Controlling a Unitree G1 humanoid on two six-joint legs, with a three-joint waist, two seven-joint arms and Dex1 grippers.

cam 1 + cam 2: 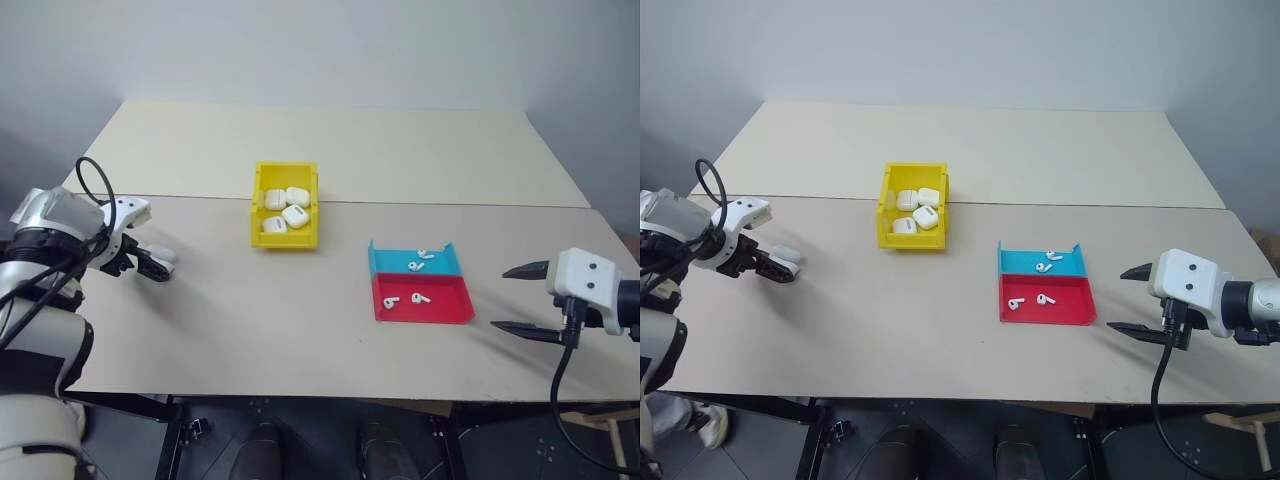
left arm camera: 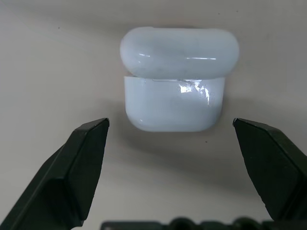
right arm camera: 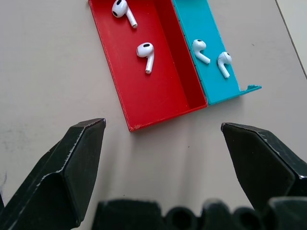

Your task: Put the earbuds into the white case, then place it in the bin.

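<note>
A white case [image 2: 177, 81] lies on the table at the far left, with the seam between lid and body facing the left wrist view. My left gripper [image 1: 150, 264] points down at it, open. Its fingertips [image 2: 96, 134] stand wider than the case, just short of it and not touching. Several earbuds lie in the tray: two in the blue half [image 3: 200, 50] and two in the red half [image 3: 146, 52]. My right gripper [image 1: 500, 298] hovers open to the right of the tray, holding nothing. The yellow bin [image 1: 258, 205] stands mid-table.
Several white cases [image 1: 296, 215] lie inside the bin. The red-and-blue tray [image 1: 425, 314] sits right of centre, near the front edge. A seam [image 1: 450, 202] runs across the tabletop under the bin. A black cable [image 1: 92, 180] loops over my left wrist.
</note>
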